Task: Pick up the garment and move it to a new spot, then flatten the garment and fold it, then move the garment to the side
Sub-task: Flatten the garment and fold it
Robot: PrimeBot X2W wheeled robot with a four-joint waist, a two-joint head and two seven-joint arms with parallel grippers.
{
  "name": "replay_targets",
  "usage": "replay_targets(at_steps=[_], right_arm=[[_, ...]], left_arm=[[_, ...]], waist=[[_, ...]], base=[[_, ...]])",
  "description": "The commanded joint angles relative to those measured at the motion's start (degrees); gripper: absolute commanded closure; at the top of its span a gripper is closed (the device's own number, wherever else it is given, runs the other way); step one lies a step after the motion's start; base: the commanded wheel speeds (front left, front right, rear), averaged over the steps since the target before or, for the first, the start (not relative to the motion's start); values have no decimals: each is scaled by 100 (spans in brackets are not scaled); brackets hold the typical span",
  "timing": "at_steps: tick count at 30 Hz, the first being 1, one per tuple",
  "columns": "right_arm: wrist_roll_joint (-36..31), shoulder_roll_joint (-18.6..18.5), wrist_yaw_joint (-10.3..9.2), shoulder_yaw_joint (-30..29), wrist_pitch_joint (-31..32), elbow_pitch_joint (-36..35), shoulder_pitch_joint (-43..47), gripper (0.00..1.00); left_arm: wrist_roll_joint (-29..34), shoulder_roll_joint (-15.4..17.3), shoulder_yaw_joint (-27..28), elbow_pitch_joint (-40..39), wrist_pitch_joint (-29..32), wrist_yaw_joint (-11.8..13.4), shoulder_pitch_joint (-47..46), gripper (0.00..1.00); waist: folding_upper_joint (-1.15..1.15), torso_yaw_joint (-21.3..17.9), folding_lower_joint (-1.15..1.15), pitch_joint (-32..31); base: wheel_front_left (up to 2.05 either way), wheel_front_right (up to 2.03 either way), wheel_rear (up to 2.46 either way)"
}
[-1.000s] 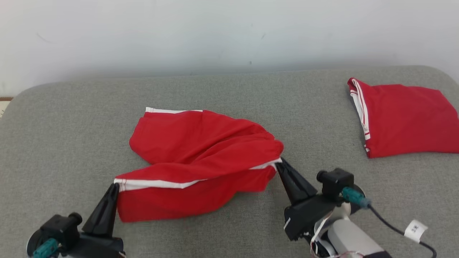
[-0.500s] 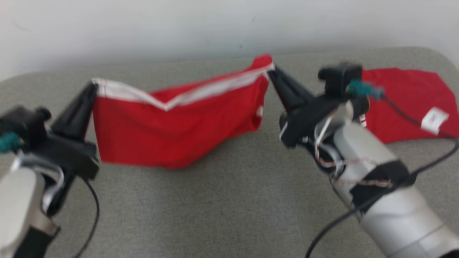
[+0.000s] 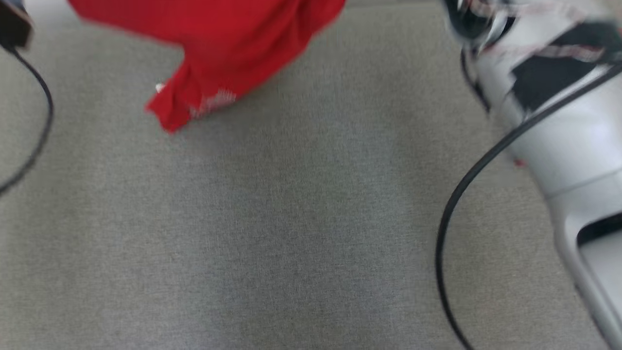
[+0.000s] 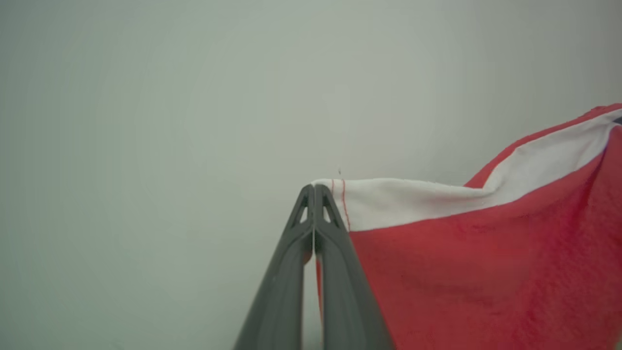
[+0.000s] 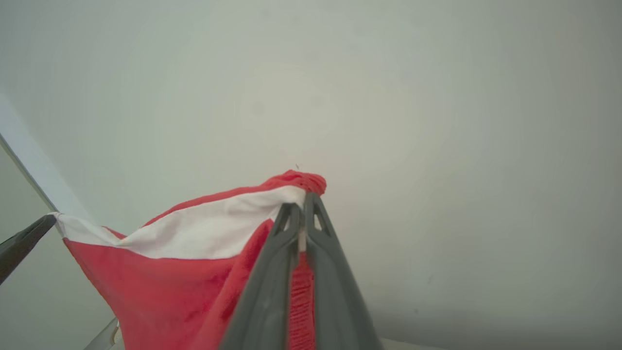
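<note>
Hanging between the two grippers, the red cloth garment (image 3: 228, 43) with a white band along its upper edge is held up above the grey woven cushion (image 3: 291, 218). In the head view its blurred lower folds dangle over the far left part of that cushion; whether the lowest tip touches the fabric I cannot tell. In the left wrist view the left gripper (image 4: 314, 187) has its two dark fingers pressed together, clamped on one end of the white band (image 4: 413, 201), with red cloth falling away to that view's right. In the right wrist view the right gripper (image 5: 302, 199) is likewise pinched tight on the band's other end, with a strip of red cloth caught between its fingers. From there the band sags in a shallow curve toward the left gripper's dark tip at that view's left edge. Behind both grippers stands a plain pale wall (image 5: 437, 121). In the head view the right arm's pale forearm (image 3: 559, 131) crosses the cushion's right side with a black cable (image 3: 466, 189) looping below it, and a second black cable (image 3: 41, 126) curves near the left edge
</note>
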Motion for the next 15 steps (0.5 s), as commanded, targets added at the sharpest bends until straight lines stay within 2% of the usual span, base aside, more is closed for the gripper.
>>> replay_targets(at_steps=[1,8,15], right_arm=[[52,69,-2,-69,-78,210,-250,100],[-150,250,-1,-122,-413,1249,-1392,100],[-371,318,-1,-112,-704,1923,-2091,100]], left_arm=[[-58,-10,-47,164,-67,5,-269,100],[-175,-225,-241,958,-294,5,-1465,100],[-118,-457,-381,1440,-526,5,-2209,100]], waist=[[-1,31,-2,346],[-1,84,-2,498],[-1,150,-2,702]], base=[[0,0,0],[0,0,0],[0,0,0]])
